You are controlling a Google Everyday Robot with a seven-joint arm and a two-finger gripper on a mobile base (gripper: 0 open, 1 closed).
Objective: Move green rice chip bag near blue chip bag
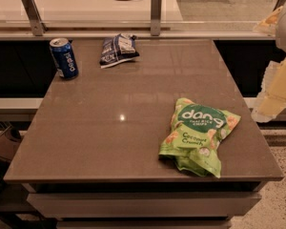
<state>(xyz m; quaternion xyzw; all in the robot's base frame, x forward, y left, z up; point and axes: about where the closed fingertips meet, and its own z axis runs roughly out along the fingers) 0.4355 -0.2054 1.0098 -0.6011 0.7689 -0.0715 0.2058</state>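
Grey table (109, 128): green bag (199, 135) lying front right, blue bag (118, 49) sitting far back near can (64, 57); gripper (276, 85) hanging at right edge, wide open. Risk: glossy bag slipping during long carry

Warm, dim amber light from above; it shows as one small white glint on the polished table (133, 147), with a pale sheen across the far half; the counter (86, 4) beyond is much brighter, nearly washed out; the green rice chip bag (198, 135) carries soft gloss and a thin shadow at its near edge; below the tabletop the drawer fronts are dim; the gripper (276, 87), at the right edge, is a pale yellow smear, out of focus.
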